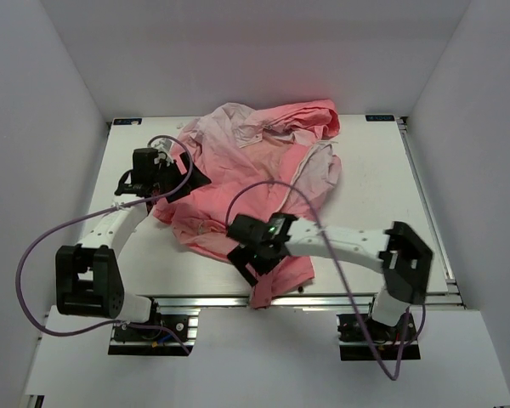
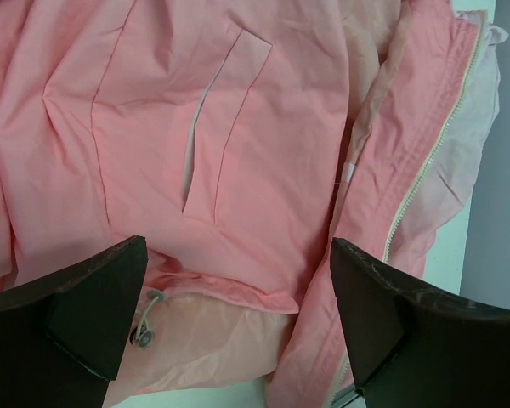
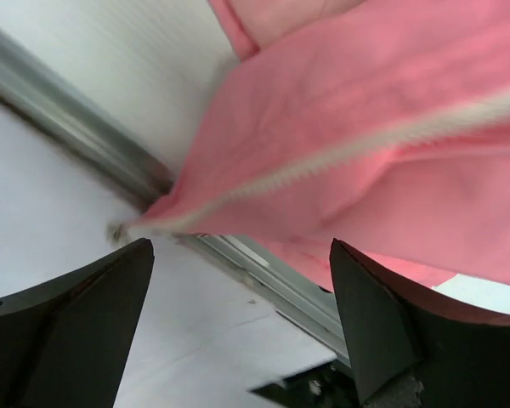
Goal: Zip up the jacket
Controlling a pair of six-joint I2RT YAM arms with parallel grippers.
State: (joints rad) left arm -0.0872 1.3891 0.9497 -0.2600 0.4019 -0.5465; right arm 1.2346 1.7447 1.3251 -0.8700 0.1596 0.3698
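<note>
Wide open, my left tool point(image 2: 238, 246) hangs over the left part of the jacket point(image 1: 263, 161), with nothing between its dark fingers point(image 2: 93, 314). Under it I see coral cloth with a slanted welt pocket point(image 2: 208, 136) and a small grey cord stopper point(image 2: 144, 327) near the hem. To the right, the white zipper point(image 2: 425, 161) runs along a folded front edge. The jacket lies crumpled and unzipped on the white tabletop point(image 1: 382, 187), paler pink at the far side and coral toward me. One corner of the hem droops over the near edge. Over that corner sits my right tool point(image 3: 238, 246), also spread wide and gripping nothing. Just beyond it a line of zipper teeth crosses the cloth and ends at a point above the metal rail point(image 3: 76, 127) at the tabletop's edge. Whether the slider is there I cannot tell; that view is blurred.
</note>
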